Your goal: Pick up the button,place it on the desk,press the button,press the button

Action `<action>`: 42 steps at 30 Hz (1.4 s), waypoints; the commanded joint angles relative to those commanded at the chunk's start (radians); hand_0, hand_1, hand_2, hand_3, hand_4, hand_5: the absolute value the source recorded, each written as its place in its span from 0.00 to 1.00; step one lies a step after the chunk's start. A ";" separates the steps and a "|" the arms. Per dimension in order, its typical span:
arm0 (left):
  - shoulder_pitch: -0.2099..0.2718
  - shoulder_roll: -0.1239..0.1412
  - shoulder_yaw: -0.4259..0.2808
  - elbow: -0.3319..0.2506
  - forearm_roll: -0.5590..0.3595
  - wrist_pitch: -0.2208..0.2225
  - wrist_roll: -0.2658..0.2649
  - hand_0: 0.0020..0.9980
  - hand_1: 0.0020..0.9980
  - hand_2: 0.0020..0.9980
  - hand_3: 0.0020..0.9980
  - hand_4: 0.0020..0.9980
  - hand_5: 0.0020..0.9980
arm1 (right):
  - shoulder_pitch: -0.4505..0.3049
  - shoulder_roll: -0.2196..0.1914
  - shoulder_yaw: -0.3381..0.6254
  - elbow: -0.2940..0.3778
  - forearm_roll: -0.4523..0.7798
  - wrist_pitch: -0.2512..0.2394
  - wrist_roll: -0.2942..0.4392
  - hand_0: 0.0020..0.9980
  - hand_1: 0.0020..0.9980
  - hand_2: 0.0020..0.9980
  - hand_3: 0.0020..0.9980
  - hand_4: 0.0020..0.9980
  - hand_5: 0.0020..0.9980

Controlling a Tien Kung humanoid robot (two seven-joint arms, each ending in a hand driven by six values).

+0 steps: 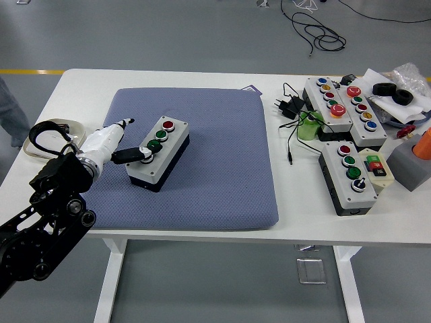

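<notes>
We see the left robot hand (116, 145) reaching in from the lower left over a blue-grey mat (202, 175) spread on the white tabletop (168, 79). On the mat lies the button box (158, 153), grey on top with black sides, carrying a red, two green and one black-and-white button in a row. The hand's white-and-black fingers (132, 155) are extended rather than curled around anything; one dark fingertip rests on the box's top at its near end, by the lowest button, while another finger points away up and to the right. The hand grasps nothing.

Behind the arm we note a shallow tray (40, 142) at the tabletop's left edge. To the right, well apart from the mat, lie further button boxes (350, 176), a black power adapter (288, 105) with cable, and a green cup (308, 128). The right arm is out of view.
</notes>
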 joint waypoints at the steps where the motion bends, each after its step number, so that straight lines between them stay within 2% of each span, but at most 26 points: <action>1: -0.001 -0.002 0.003 0.000 -0.012 -0.005 0.002 1.00 1.00 1.00 1.00 1.00 0.89 | 0.000 0.000 0.000 0.000 0.000 0.000 0.000 0.63 0.50 0.62 0.56 0.30 0.22; 8: -0.017 -0.016 0.023 0.008 -0.037 -0.032 0.029 1.00 1.00 1.00 1.00 1.00 0.90 | 0.002 -0.003 0.001 0.000 0.004 -0.005 0.002 0.63 0.49 0.62 0.56 0.30 0.22; 13: -0.029 -0.036 0.040 0.029 0.003 -0.032 0.072 0.99 1.00 1.00 1.00 1.00 0.89 | 0.005 -0.003 0.001 0.000 0.006 -0.006 0.003 0.63 0.49 0.62 0.56 0.30 0.23; 18: -0.036 -0.050 0.044 0.047 0.060 -0.060 0.106 0.99 1.00 1.00 1.00 1.00 0.89 | 0.008 -0.003 0.002 0.000 0.004 -0.007 0.003 0.63 0.49 0.62 0.56 0.30 0.23; 19: -0.036 -0.051 0.044 0.048 0.067 -0.065 0.107 0.92 1.00 1.00 1.00 1.00 0.70 | 0.008 -0.003 0.002 0.000 0.004 -0.007 0.003 0.63 0.49 0.62 0.56 0.30 0.22; 24: -0.045 -0.052 0.047 0.051 0.122 -0.108 0.123 0.92 1.00 1.00 1.00 1.00 0.70 | 0.007 -0.003 0.000 0.000 0.008 -0.007 0.004 0.63 0.49 0.62 0.56 0.30 0.22; 25: -0.046 -0.052 0.048 0.051 0.128 -0.111 0.123 0.82 0.92 1.00 1.00 0.96 0.52 | 0.007 -0.003 0.000 0.000 0.007 -0.007 0.004 0.63 0.49 0.62 0.56 0.30 0.22; 30: -0.055 -0.051 0.054 0.053 0.187 -0.116 0.123 0.82 0.92 1.00 1.00 0.96 0.52 | 0.008 -0.003 -0.004 0.000 0.011 -0.006 0.004 0.63 0.49 0.62 0.56 0.30 0.22; 31: -0.056 -0.050 0.054 0.052 0.193 -0.119 0.123 0.64 0.73 0.85 1.00 0.84 0.37 | 0.008 -0.003 -0.004 0.000 0.012 -0.006 0.004 0.63 0.49 0.62 0.56 0.30 0.23; 36: -0.059 -0.045 0.055 0.045 0.246 -0.139 0.123 0.64 0.73 0.85 1.00 0.84 0.37 | 0.008 -0.004 -0.005 0.000 0.012 -0.006 0.004 0.63 0.49 0.62 0.56 0.30 0.23; 37: -0.060 -0.045 0.054 0.045 0.257 -0.153 0.123 0.48 0.58 0.68 0.89 0.74 0.28 | 0.008 -0.004 -0.005 0.000 0.012 -0.006 0.004 0.63 0.49 0.62 0.56 0.30 0.22; 42: -0.065 -0.043 0.054 0.051 0.284 -0.188 0.123 0.48 0.58 0.68 0.89 0.74 0.28 | 0.008 -0.004 -0.004 0.000 0.012 -0.006 0.005 0.63 0.49 0.62 0.56 0.30 0.22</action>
